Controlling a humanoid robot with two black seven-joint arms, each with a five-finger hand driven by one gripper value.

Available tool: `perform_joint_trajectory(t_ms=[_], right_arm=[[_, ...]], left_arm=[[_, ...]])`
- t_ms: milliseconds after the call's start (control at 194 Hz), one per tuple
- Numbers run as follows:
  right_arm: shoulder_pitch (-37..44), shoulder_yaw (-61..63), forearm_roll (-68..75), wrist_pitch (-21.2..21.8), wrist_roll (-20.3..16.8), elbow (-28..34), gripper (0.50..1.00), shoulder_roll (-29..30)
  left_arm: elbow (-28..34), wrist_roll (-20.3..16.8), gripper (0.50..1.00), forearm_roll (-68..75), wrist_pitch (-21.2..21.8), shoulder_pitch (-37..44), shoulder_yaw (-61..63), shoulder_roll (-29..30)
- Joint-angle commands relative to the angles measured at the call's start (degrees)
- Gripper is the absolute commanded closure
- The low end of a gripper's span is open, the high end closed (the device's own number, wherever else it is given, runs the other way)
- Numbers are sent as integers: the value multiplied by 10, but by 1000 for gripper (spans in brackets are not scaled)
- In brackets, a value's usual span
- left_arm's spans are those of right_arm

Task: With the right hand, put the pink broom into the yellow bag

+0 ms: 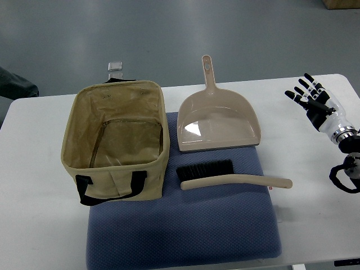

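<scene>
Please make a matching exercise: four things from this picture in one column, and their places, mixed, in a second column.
Things:
1. broom
2. dustpan
3. bag
4. right robot hand

Places:
A. left end of the blue mat
B. over the table's right edge, holding nothing
C. on the mat, in front of the dustpan
D. behind the broom, handle pointing away

Pairs: 1-C, 2-D, 3-A, 4-B

Beige dustpan (218, 121) lying flat, handle pointing toward the far table edge, scoop mouth facing the near side, resting partly on a blue cushion (185, 225). Cushion spread over the middle of a white table (34, 169), reaching to its near edge. Small clear clip (116, 66) at the far table edge. Grey floor (169, 28) beyond. Dark cloth (14, 83) at the left edge, too little visible to tell what.
</scene>
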Motion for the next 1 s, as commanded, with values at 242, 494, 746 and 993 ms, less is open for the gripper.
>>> perform_joint_trajectory(t_ms=[242,494,746,993], right_arm=[[20,-25,-13,45,11,7,521,-26],[79,-151,-127,56,113,22,521,-133],[81,-205,-311,87,182,108,521,-201],[88,-272,-466,92,185,203,521,-260]], left_arm=[[-1,0,500,0,0,0,0,0],[-1,0,500,0,0,0,0,0],[-1,0,500,0,0,0,0,0],[-1,0,500,0,0,0,0,0]])
